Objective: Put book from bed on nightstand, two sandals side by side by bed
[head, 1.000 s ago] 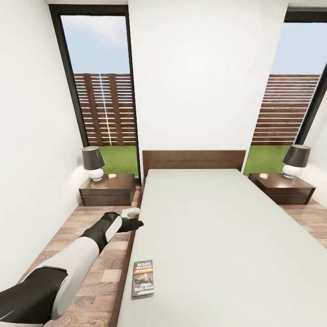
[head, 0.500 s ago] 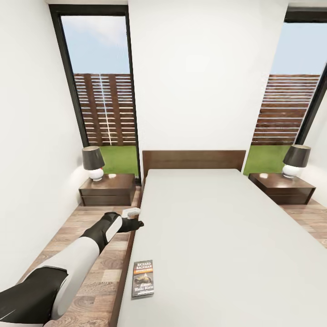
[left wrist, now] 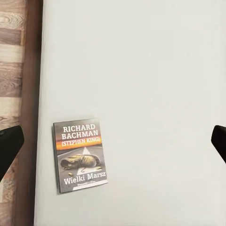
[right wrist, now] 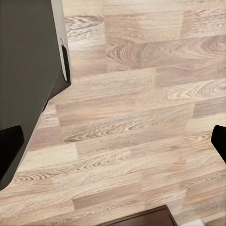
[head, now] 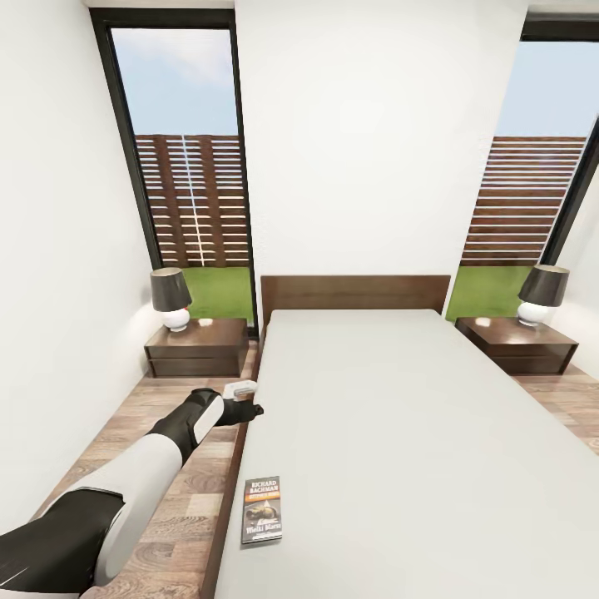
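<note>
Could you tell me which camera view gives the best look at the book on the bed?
The left wrist view: the book lies large and flat on the bed, cover text readable. In the head view it is small, by the mattress edge. The right wrist view faces wood floor.

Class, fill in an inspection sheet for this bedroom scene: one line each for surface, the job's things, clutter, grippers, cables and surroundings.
Surface: bed, smooth light grey mattress in a dark wooden frame.
Job's things: book lying flat near the mattress's left edge, cover up; nightstand left of the headboard, second nightstand right.
Clutter: a lamp on the left nightstand, another lamp on the right one.
Grippers: left gripper hovers at the bed's left edge, beyond the book, open and empty; right gripper open over wood floor.
Cables: nothing seen.
Surroundings: white walls, tall window, slatted fence outside.
</note>
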Controlling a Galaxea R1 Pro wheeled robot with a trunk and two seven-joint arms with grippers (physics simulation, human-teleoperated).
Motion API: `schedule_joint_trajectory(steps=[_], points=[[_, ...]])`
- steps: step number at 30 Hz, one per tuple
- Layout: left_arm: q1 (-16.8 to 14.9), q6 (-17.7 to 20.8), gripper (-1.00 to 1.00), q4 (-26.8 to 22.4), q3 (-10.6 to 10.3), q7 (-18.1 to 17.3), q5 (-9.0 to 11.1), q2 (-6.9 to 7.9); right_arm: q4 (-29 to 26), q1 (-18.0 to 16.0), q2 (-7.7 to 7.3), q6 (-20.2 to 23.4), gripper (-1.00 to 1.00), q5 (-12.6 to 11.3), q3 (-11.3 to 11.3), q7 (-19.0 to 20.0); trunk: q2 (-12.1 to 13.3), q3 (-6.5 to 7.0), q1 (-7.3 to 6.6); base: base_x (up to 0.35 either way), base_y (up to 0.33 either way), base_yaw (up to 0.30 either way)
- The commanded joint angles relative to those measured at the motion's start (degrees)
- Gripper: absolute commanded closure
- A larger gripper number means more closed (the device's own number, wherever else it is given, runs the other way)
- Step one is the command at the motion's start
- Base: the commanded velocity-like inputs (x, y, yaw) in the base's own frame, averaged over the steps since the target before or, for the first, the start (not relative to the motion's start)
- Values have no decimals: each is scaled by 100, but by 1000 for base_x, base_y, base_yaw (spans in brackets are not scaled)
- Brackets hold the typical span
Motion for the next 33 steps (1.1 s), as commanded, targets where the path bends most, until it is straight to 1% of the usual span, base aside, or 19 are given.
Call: schedule_joint_trajectory(steps=[1,33], points=[[-4,19,-100,-5,-29,-5,11,4,11,-4,2,-41,-100,-23,-7,-3,-12,-12,4,0,0,0],[-4,21,-100,-6,-29,-5,11,12,7,-1,-7,-46,-100,-11,-9,4,-12,-12,4,0,0,0]])
